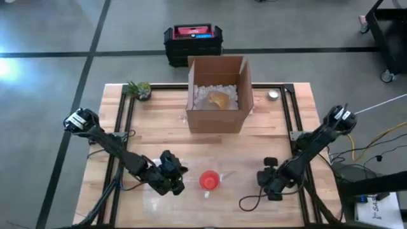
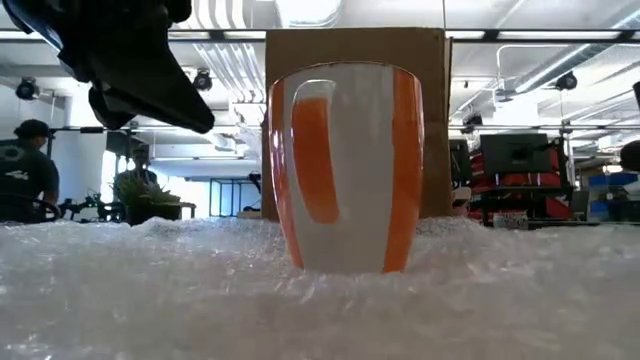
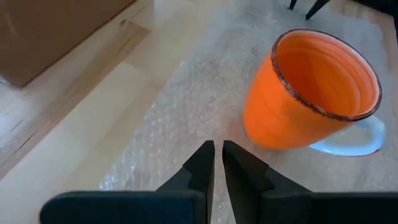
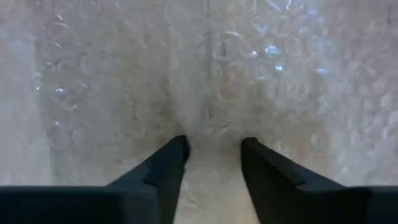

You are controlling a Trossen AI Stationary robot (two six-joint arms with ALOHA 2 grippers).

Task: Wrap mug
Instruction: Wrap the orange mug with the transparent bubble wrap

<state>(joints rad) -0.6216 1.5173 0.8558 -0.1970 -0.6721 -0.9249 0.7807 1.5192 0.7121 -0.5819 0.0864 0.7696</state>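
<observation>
While the light wooden table (image 1: 152,121) carries everything, a sheet of clear bubble wrap (image 3: 186,106) covers its near strip, and on that sheet stands the orange ceramic mug with a pale handle (image 1: 210,180), upright, its mouth open upward. Between the two arms the mug sits closer to the left gripper (image 1: 176,178), which hangs just beside it with its fingers pressed nearly together and nothing between them; in the left wrist view the mug (image 3: 311,93) rises just past those fingertips. On the mug's other side, a little farther off, the right gripper (image 1: 266,181) is held low over the sheet, its fingers spread and their tips on a puckered fold of the wrap (image 4: 214,134), though whether they actually pinch it is hard to tell. Beyond both grippers, toward the far edge, an open brown cardboard box (image 1: 217,95) holds white packing bits and a tan object that cannot be made out. Bare wood lies open between the box and the mug. Past the table's far edge a black and red case (image 1: 193,39) rests on the grey floor. From table height the mug (image 2: 345,165) fills the middle and hides most of the box, and the sheet's edges run out of sight.
</observation>
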